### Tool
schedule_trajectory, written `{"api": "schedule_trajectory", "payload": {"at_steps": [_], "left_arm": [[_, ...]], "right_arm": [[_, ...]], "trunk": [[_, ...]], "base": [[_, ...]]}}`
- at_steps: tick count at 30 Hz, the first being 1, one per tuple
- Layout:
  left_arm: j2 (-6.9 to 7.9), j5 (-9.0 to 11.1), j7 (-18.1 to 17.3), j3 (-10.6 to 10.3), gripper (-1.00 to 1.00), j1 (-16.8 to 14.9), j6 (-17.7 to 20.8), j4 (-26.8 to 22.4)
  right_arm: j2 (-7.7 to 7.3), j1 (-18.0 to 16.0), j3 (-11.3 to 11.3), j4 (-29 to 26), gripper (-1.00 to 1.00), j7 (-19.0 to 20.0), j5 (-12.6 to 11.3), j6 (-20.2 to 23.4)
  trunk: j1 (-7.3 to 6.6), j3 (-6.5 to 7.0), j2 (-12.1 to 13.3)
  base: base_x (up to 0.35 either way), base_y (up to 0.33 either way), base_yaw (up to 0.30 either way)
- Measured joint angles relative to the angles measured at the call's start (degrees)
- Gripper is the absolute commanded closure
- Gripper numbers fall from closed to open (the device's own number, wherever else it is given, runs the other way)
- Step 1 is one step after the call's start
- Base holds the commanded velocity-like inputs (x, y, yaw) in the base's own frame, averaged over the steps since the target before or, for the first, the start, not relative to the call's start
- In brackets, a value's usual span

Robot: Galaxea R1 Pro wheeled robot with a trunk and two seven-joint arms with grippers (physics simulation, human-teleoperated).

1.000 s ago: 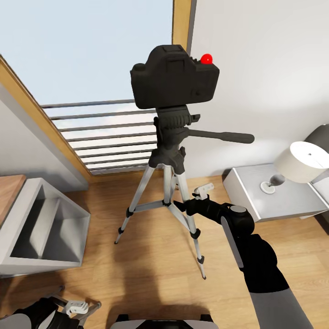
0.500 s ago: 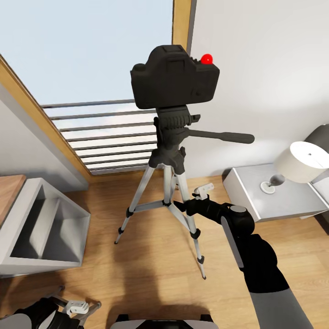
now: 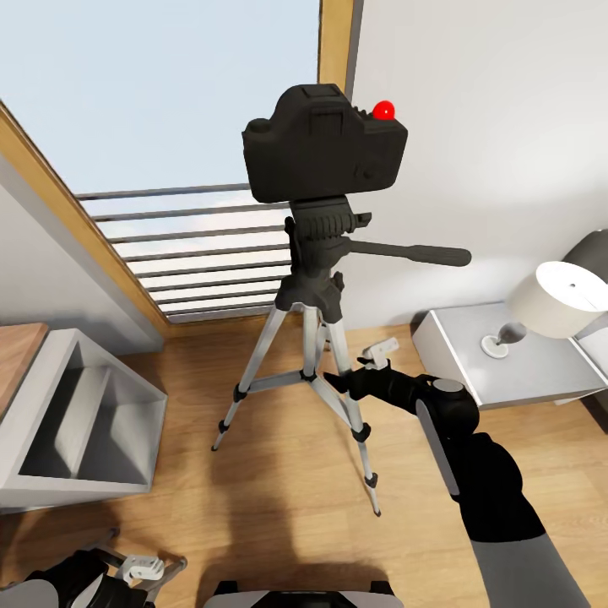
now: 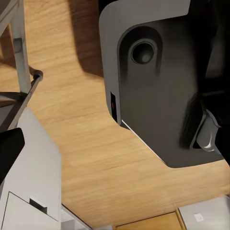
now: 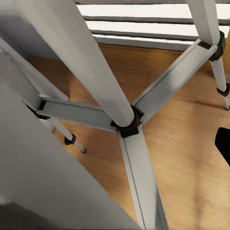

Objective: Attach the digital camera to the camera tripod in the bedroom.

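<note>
The matte-black digital camera (image 3: 325, 152) with its red button sits upright on the black head of the camera tripod (image 3: 312, 279), in front of the window. The pan handle (image 3: 414, 252) sticks out to the right. My right gripper (image 3: 376, 353) is low down beside the tripod's silver legs, open and empty, well below the camera. The right wrist view looks closely at a tripod leg (image 5: 86, 67) and the black centre hub (image 5: 127, 125). My left gripper (image 3: 143, 570) hangs low at the near left, open, holding nothing.
A grey nightstand (image 3: 473, 371) with a white lamp (image 3: 553, 300) stands to the right, and a corner of the grey bed (image 3: 591, 245) shows behind it. An open grey shelf unit (image 3: 84, 422) sits on the left. The window railing (image 3: 203, 253) is behind the tripod. My own base (image 4: 153, 81) is over the wood floor.
My right arm has shifted slightly to the right and down, beside the tripod legs. The camera and tripod stay put.
</note>
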Motion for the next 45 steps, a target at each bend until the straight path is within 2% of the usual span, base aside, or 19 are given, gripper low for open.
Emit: {"api": "schedule_trajectory", "payload": {"at_steps": [9,14,20,26,39,45], "left_arm": [[0.0,0.0,0.0,0.01,-1.0,0.0,0.0,0.0],[0.0,0.03,0.0,0.0,-1.0,0.01,0.0,0.0],[0.0,0.06,0.0,0.0,-1.0,0.0,0.0,0.0],[0.0,0.07,0.0,0.03,-1.0,0.0,0.0,0.0],[0.0,0.07,0.0,0.05,-1.0,0.01,0.0,0.0],[0.0,0.07,0.0,0.04,-1.0,0.0,0.0,0.0]], "right_arm": [[-2.91,-0.01,-0.3,-0.47,-1.0,5.74,-0.47,2.99],[-4.26,0.01,-1.72,-0.58,-1.0,11.5,-0.59,4.22],[-5.6,0.02,-3.69,-0.61,-1.0,15.9,-0.59,4.54],[-7.05,0.01,-4.83,-0.61,-1.0,18.44,-0.62,4.62],[-9.89,0.02,-5.29,-0.62,-1.0,23.52,-0.6,4.64],[-12.1,0.02,-5.27,-0.52,-1.0,24.91,-0.57,4.64]], "trunk": [[0.0,0.0,0.0],[0.0,0.0,0.0],[0.0,0.0,0.0],[0.0,0.0,0.0],[0.0,0.0,0.0],[0.0,0.0,0.0]], "base": [[0.0,0.0,0.0],[0.0,0.0,0.0],[0.0,0.0,0.0],[0.0,0.0,0.0],[0.0,0.0,0.0],[0.0,0.0,0.0]]}}
